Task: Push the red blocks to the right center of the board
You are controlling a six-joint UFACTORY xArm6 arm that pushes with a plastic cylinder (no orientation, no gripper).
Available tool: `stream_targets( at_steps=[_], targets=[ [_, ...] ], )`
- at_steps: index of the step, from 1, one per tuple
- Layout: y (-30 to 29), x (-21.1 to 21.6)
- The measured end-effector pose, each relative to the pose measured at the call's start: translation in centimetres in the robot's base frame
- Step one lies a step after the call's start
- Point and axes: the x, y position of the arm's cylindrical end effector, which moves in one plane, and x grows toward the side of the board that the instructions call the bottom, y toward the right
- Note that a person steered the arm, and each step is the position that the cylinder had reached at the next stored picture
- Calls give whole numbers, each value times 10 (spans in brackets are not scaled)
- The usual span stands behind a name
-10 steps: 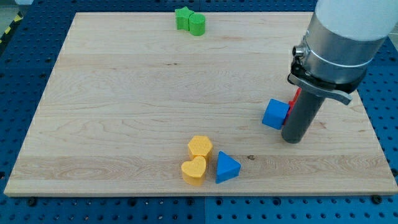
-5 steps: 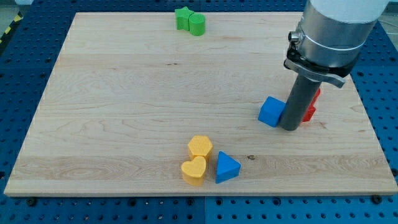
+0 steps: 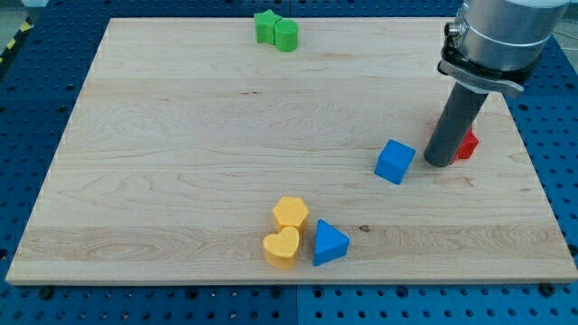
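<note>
My tip (image 3: 440, 163) rests on the board at the view's right, just right of a blue cube (image 3: 395, 162) and apart from it. Red blocks (image 3: 465, 143) show only as a sliver behind and to the right of the rod, touching it; their shapes are hidden. The rod comes down from the view's upper right.
A green star (image 3: 265, 25) and green cylinder (image 3: 286, 35) sit together at the board's top edge. A yellow hexagon (image 3: 291, 213), yellow heart (image 3: 282, 246) and blue triangle (image 3: 330, 242) cluster near the bottom centre. The board's right edge (image 3: 533, 171) is close to the red blocks.
My tip has moved up and to the right, away from the blue cube, pushing the red blocks rightward. The blue cube shifted slightly left earlier and now stands free.
</note>
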Motion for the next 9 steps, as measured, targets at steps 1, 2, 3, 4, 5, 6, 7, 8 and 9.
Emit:
stream_targets(
  at_steps=[1, 2, 3, 4, 5, 6, 7, 8, 9],
  targets=[
    [3, -11],
    [8, -16],
    [8, -16],
    [8, -16],
    [8, -14],
    [8, -5],
    [10, 1],
    [20, 1],
    [26, -1]
  ],
)
